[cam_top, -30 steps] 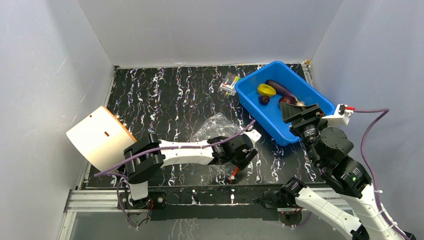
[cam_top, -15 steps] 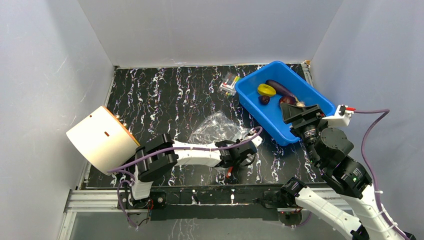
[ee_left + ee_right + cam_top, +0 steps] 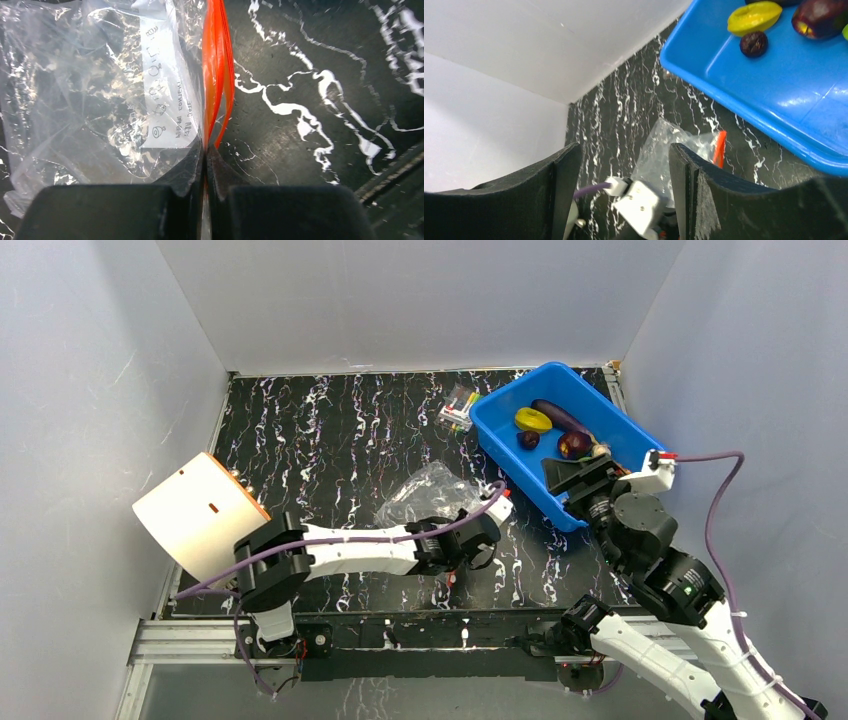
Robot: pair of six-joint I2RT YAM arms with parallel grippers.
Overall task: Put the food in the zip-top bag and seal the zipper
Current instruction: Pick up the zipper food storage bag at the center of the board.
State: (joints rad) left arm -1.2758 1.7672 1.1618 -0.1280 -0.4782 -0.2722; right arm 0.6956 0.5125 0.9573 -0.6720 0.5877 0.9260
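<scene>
The clear zip-top bag (image 3: 425, 495) lies crumpled on the black marbled table; in the left wrist view the bag (image 3: 90, 100) shows its white label. My left gripper (image 3: 205, 150) is shut partway along the red-orange zipper (image 3: 217, 75), at the bag's right edge (image 3: 455, 565). The food sits in a blue bin (image 3: 520, 465): a yellow fruit (image 3: 533, 419), an eggplant (image 3: 562, 417), a small purple ball (image 3: 528, 439) and a dark red piece (image 3: 574, 443). My right gripper (image 3: 570, 475) hovers open over the bin's near edge, holding nothing (image 3: 624, 150).
A small clear packet of colourful sticks (image 3: 459, 407) lies just left of the bin's far corner. A cream cylinder with an orange rim (image 3: 205, 515) rests at the table's left edge. White walls enclose the table on three sides.
My left gripper has gone from open to shut on the bag's zipper edge, and its arm has shifted a little left. The right gripper has moved slightly left over the bin.
</scene>
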